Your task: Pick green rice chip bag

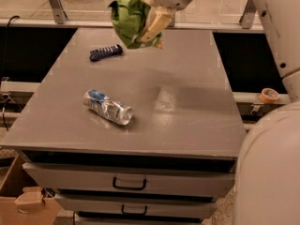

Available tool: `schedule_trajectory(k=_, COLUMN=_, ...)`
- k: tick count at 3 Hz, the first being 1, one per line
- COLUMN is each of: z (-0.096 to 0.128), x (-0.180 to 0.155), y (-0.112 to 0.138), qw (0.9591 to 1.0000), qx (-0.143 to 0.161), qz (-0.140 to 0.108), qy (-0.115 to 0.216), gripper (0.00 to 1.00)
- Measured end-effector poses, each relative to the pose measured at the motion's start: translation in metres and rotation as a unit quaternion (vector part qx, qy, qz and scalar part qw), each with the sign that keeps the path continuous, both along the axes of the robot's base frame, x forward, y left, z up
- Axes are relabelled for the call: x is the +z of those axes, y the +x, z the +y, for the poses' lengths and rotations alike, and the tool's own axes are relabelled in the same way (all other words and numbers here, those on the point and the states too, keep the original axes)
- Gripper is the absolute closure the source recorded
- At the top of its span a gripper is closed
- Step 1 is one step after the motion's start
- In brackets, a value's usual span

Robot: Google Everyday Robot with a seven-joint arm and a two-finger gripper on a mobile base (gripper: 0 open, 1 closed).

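The green rice chip bag is bright green and crumpled. It hangs in the air above the far part of the grey table. My gripper is shut on the bag, with a cream-coloured finger pressed against its right side. The bag is well above the tabletop and touches nothing else.
A silver-and-blue can lies on its side on the table's left half. A small dark ribbed object lies at the far left. Drawers are below the front edge. A cardboard box is at lower left, a tape roll on the right ledge.
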State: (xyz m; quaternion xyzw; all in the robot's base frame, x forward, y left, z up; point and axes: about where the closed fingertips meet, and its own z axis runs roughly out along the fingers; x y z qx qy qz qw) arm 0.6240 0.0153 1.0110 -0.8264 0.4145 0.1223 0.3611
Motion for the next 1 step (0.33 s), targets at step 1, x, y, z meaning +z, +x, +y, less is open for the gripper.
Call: schedule_trajectory(k=1, z=0.0485, x=0.0232, y=0.0162, qw=0.9978, qx=0.030, qz=-0.057, qy=0.013, gripper=1.00)
